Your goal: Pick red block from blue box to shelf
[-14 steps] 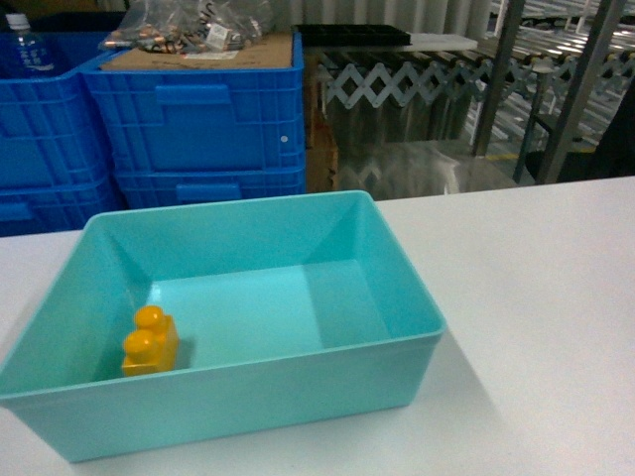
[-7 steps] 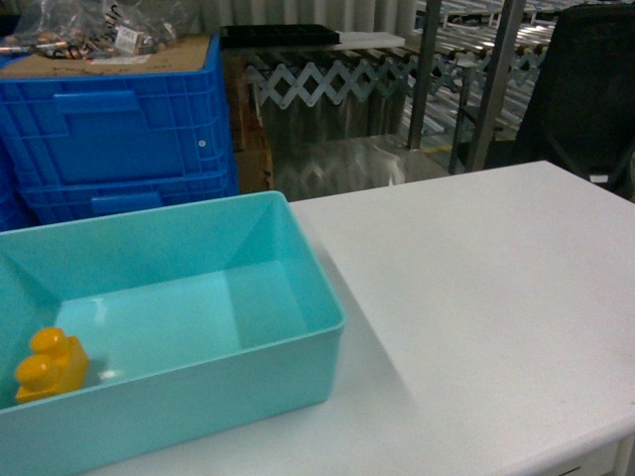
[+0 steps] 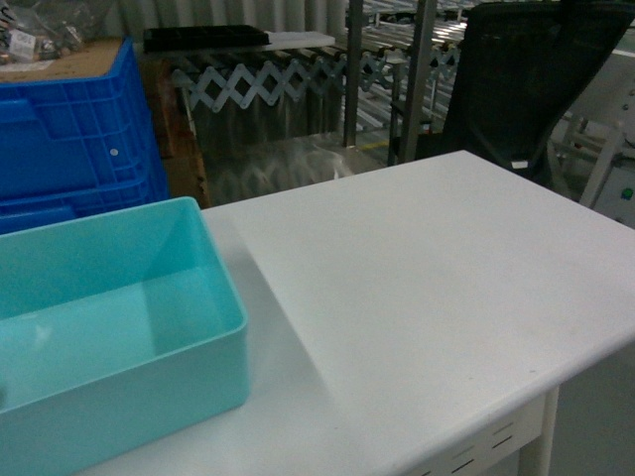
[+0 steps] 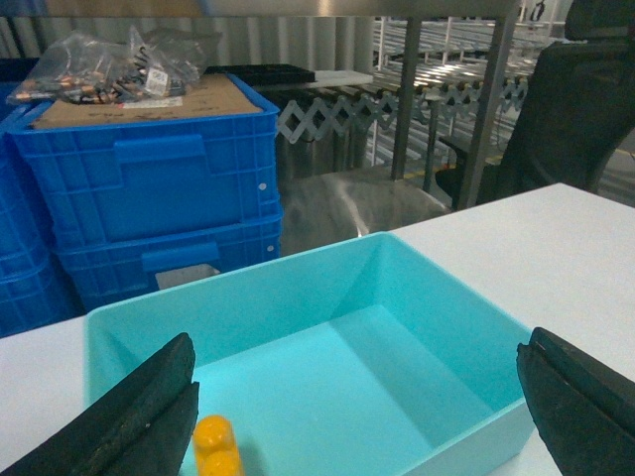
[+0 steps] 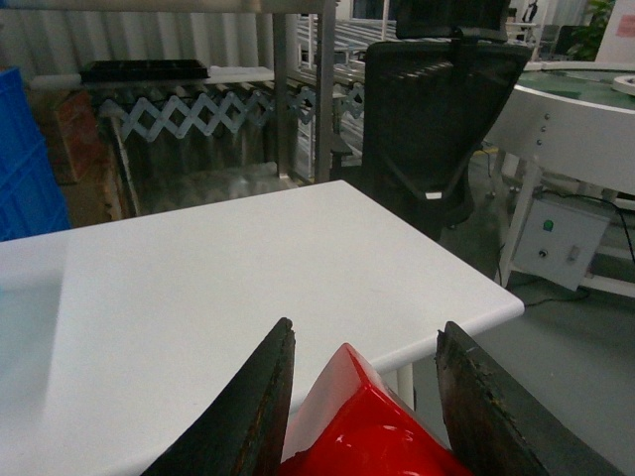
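Right gripper (image 5: pixel 362 412) is clamped on the red block (image 5: pixel 372 436); you see the glossy red brick wedged between the two dark fingers at the bottom of the right wrist view, lifted above the white surface (image 3: pixel 437 288). So the pick is done and you're in the carry step, block out of the blue box (image 3: pixel 119 327) and heading for the shelf (image 3: pixel 397 69).

Left gripper (image 4: pixel 357 397) is spread wide and holds nothing, held up short of the near rim of the blue box. Only the yellow brick (image 4: pixel 216 446) sits in there, near-left corner of the tub floor. Neither gripper shows in the head view.

In the head view the blue box sits at the near left of the surface, dark blue crates (image 3: pixel 69 139) behind it at far left. The steel shelf uprights stand at the far middle, beyond the surface's far edge, with a black chair (image 3: pixel 516 89) to their right. Which tier is free for the block is hard to tell from here; the rails are small and glary.

Next move as I judge it: keep the right gripper clenched, get the shelf square in front, reach over a rail tier, lower until the block is seated, then release. Watch the chair and the surface's far right corner when you swing.
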Tool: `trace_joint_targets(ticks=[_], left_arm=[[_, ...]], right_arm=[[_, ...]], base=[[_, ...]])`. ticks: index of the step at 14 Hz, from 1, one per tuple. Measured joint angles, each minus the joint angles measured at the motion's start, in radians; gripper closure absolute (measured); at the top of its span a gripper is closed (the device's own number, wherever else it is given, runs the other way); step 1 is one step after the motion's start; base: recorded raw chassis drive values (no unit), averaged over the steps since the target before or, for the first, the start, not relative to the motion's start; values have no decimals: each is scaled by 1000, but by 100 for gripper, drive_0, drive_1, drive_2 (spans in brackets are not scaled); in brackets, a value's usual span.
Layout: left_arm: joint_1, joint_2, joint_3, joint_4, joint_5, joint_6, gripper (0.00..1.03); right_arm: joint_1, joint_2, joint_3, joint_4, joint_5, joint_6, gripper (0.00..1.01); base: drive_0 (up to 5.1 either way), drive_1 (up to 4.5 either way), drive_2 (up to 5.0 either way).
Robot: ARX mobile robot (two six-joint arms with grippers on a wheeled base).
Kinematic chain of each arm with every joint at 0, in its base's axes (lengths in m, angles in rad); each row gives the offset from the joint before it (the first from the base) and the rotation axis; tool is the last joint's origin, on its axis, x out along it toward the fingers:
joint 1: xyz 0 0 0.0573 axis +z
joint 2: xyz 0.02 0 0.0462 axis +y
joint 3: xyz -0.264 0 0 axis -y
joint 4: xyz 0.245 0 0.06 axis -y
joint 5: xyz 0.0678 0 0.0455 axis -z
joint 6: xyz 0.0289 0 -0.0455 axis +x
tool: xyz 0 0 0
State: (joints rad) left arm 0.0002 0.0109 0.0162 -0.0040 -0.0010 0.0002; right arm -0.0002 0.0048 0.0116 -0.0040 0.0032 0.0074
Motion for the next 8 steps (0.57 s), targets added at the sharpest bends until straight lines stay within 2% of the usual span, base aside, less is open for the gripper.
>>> trace_joint_targets(ticks=[8], left_arm=[[0, 0, 0, 0, 0, 0, 5]], right_arm=[[0, 0, 0, 0, 0, 0, 63]], base=[[-154, -154, -154]])
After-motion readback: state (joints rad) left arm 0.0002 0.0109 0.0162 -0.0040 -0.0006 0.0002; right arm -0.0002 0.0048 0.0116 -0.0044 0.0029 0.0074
